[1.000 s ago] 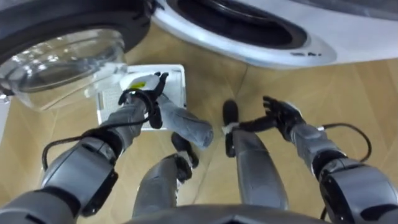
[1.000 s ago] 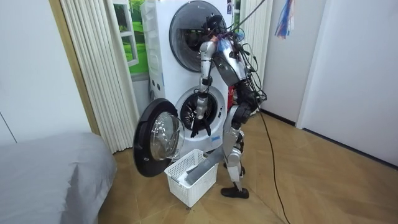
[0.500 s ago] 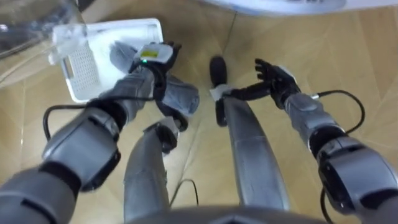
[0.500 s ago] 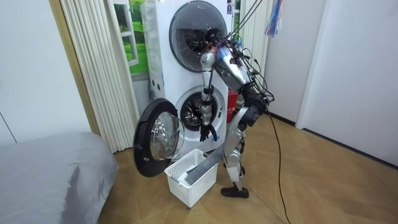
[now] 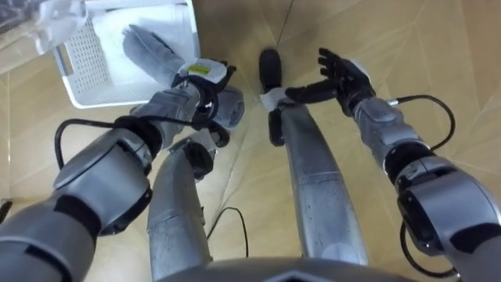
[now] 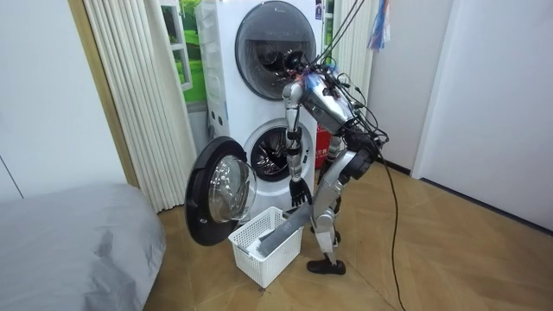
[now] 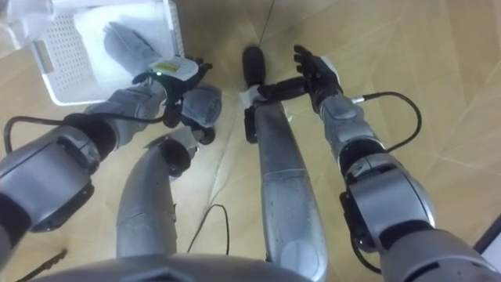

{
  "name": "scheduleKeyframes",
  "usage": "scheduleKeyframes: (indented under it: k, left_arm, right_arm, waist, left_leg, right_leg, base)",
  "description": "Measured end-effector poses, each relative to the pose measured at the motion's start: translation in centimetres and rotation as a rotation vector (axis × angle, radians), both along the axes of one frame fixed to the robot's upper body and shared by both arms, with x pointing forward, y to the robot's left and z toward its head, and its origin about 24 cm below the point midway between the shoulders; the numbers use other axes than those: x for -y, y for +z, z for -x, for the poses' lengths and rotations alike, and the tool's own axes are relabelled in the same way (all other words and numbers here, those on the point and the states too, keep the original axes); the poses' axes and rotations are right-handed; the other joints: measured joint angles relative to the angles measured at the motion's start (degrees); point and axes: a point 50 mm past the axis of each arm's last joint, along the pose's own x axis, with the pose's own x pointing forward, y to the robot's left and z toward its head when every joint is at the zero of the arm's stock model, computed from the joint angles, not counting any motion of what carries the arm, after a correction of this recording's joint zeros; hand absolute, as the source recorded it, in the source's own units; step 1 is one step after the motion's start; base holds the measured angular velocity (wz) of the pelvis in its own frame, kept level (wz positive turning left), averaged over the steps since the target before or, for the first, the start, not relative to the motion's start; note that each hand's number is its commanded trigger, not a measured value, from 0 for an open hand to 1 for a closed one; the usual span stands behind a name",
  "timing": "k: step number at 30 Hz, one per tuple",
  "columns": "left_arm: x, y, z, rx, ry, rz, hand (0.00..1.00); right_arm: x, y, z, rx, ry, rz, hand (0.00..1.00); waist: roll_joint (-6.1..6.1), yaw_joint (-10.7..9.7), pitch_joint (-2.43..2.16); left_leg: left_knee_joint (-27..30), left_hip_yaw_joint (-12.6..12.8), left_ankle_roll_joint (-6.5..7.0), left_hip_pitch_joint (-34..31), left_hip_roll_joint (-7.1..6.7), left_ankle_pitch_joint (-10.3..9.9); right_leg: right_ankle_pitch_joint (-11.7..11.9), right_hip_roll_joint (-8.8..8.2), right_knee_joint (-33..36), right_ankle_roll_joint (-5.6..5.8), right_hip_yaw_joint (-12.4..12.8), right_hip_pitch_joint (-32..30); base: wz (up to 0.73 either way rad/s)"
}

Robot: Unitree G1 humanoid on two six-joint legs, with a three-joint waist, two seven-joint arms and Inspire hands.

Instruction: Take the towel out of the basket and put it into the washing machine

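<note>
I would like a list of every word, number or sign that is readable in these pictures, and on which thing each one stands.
No text can be read here.
Tag on the back of the left hand: yellow-green, print too small to read.
Mark at the top of the washing machine: too blurred to read.

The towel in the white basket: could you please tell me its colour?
Plain grey; the towel shows best in the left eye view.
</note>
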Motion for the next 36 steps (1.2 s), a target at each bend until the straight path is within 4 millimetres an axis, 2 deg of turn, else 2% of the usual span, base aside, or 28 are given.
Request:
scheduleKeyframes:
  k: [2, 3, 4, 10, 17, 27, 36]
  left_arm:
    - [0.1, -0.2, 0.2, -0.009, -0.007, -0.007, 0.00]
    - [0.1, -0.3, 0.2, -0.020, -0.009, -0.009, 0.55]
    - [0.2, -0.3, 0.3, -0.025, -0.010, -0.011, 1.00]
    - [0.9, -1.4, 1.3, -0.071, -0.064, -0.060, 1.00]
    - [1.1, -1.2, 1.0, -0.055, -0.044, -0.079, 1.00]
    - [0.7, -1.5, 1.2, -0.080, -0.035, -0.098, 1.00]
    - [0.6, -1.5, 1.3, -0.085, -0.042, -0.093, 1.00]
  right_arm:
    - [0.0, 0.1, -0.1, 0.007, 0.001, 0.000, 0.00]
    - [0.0, 0.1, -0.1, 0.011, 0.001, 0.001, 0.00]
    - [0.0, 0.2, -0.1, 0.014, 0.001, 0.001, 0.00]
    - [-0.5, 0.2, -0.2, 0.021, -0.024, -0.035, 0.00]
    - [-0.7, 0.3, -0.4, 0.031, -0.040, -0.056, 0.00]
    - [-1.5, 0.1, -0.2, 0.023, -0.022, -0.038, 0.00]
    - [-1.9, -0.6, 0.3, -0.008, 0.003, -0.026, 0.00]
  waist:
    - [0.00, 0.00, 0.00]
    - [0.01, 0.00, -0.01]
    - [0.01, 0.00, -0.01]
    - [0.00, 0.01, -0.02]
    - [-0.17, -0.12, -0.15]
    - [-0.58, -2.70, -0.38]
    - [-0.60, -2.92, -0.39]
  left_leg:
    - [-0.15, 0.05, 0.02, -0.07, 0.01, -0.03]
    - [-0.47, 0.04, 0.03, -0.28, -0.01, -0.03]
    - [-0.51, 0.04, 0.03, -0.41, -0.02, -0.03]
    - [-0.42, 0.05, 0.06, -1.22, -0.05, -0.01]
    - [0.53, 0.81, 0.18, -1.17, 0.25, 0.06]
    - [1.61, 1.47, 0.43, -0.40, 1.02, 0.19]
    - [1.71, 1.34, 0.52, 0.02, 1.14, 0.17]
  right_leg:
    - [0.07, -0.03, -0.03, -0.10, -0.03, -0.03]
    - [0.09, -0.05, -0.02, -0.10, -0.03, -0.20]
    - [0.10, -0.06, -0.01, -0.10, -0.03, -0.33]
    - [0.25, -0.14, 0.14, -0.08, -0.13, -1.06]
    - [0.24, -0.23, 0.55, -0.04, -0.05, -1.06]
    - [0.46, -0.04, 1.10, -0.31, -0.02, -0.27]
    - [1.49, -0.04, 1.00, -0.86, -0.25, 0.30]
  base:
    - [0.00]
    - [0.00]
    - [0.06]
    - [0.02]
    - [0.00]
    - [-0.01]
    - [-0.01]
